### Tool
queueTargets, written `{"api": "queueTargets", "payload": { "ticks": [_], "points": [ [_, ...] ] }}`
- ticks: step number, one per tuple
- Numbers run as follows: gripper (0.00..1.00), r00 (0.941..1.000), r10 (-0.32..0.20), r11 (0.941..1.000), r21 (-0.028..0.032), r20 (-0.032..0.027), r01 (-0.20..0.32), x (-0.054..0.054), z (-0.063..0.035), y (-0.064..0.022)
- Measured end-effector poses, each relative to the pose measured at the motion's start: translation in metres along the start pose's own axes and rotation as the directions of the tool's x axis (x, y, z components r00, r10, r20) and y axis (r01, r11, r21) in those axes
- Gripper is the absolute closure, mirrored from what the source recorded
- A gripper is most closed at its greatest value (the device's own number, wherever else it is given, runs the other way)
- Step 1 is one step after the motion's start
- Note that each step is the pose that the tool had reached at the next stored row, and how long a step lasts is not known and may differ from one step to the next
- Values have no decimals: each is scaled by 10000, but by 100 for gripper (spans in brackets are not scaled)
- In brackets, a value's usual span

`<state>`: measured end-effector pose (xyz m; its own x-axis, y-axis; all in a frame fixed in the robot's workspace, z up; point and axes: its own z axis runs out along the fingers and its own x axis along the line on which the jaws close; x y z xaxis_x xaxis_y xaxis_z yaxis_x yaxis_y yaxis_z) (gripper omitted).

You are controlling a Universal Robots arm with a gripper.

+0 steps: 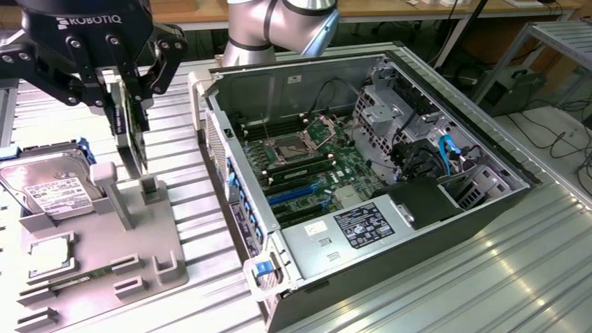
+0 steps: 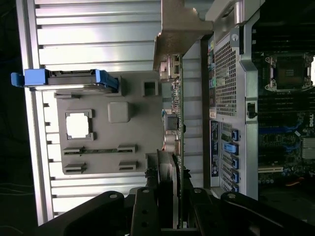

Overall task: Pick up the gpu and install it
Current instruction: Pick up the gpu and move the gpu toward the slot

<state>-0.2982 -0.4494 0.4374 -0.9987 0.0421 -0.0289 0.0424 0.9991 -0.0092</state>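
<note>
The gpu (image 1: 135, 142) is a thin dark card standing on edge above the grey fixture tray (image 1: 138, 239), on the exterior view's left. My gripper (image 1: 127, 90) is shut on its upper part, one finger on each face. The card's lower edge is at the small slotted post (image 1: 148, 189) of the tray; I cannot tell whether they touch. In the wrist view the gpu (image 2: 176, 113) runs edge-on away from my gripper (image 2: 172, 191), with its silver end bracket (image 2: 179, 29) at the far end. The open computer case (image 1: 370, 173) lies beside the tray, its blue motherboard slots (image 1: 298, 194) exposed.
A silver hard drive (image 1: 51, 186) with a white label leans in the tray, and a square CPU chip (image 1: 51, 253) sits in front of it. The case's side wall (image 1: 218, 159) stands between tray and motherboard. Ribbed metal table (image 1: 518, 277) surrounds both.
</note>
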Motion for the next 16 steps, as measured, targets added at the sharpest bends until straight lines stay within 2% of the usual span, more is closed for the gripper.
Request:
{"api": "queueTargets", "payload": {
  "ticks": [16],
  "points": [
    [72, 10000, 1, 10000, 0, 0, -1, -405, 12, 17]
  ]
}}
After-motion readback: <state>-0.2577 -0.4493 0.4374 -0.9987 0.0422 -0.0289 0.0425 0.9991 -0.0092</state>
